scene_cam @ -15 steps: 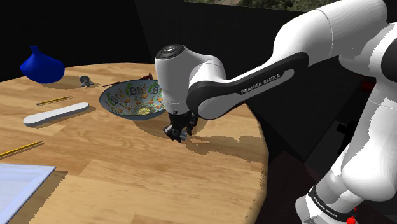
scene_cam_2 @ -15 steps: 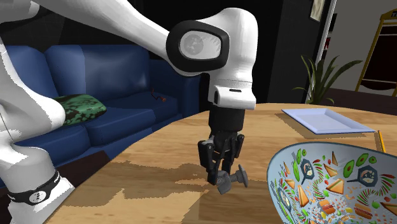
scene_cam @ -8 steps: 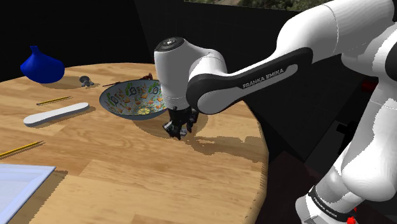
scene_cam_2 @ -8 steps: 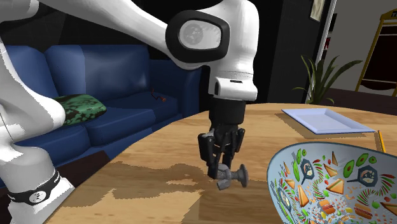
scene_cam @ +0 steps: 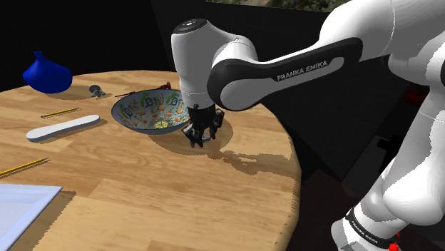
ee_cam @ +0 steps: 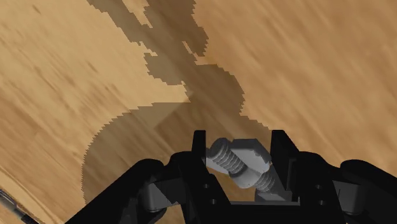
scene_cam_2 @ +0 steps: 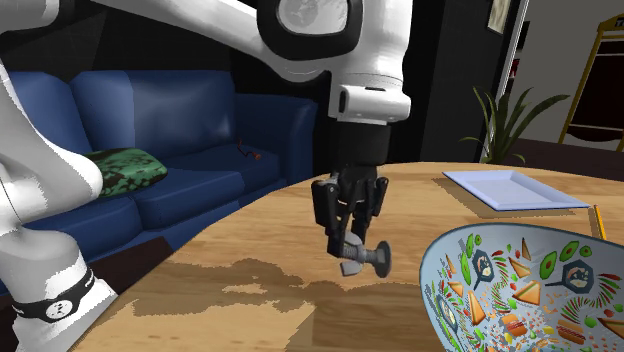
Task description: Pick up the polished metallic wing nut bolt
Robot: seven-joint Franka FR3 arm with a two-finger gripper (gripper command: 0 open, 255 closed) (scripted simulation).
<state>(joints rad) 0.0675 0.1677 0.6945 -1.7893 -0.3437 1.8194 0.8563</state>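
The black two-finger gripper [scene_cam_2: 349, 252] is squeezed tight on the small grey metal wing nut bolt [scene_cam_2: 368, 258]. The bolt hangs in the air just above the light brown wooden table [scene_cam_2: 440, 205], near the painted bowl with bright pictures [scene_cam_2: 520, 290]
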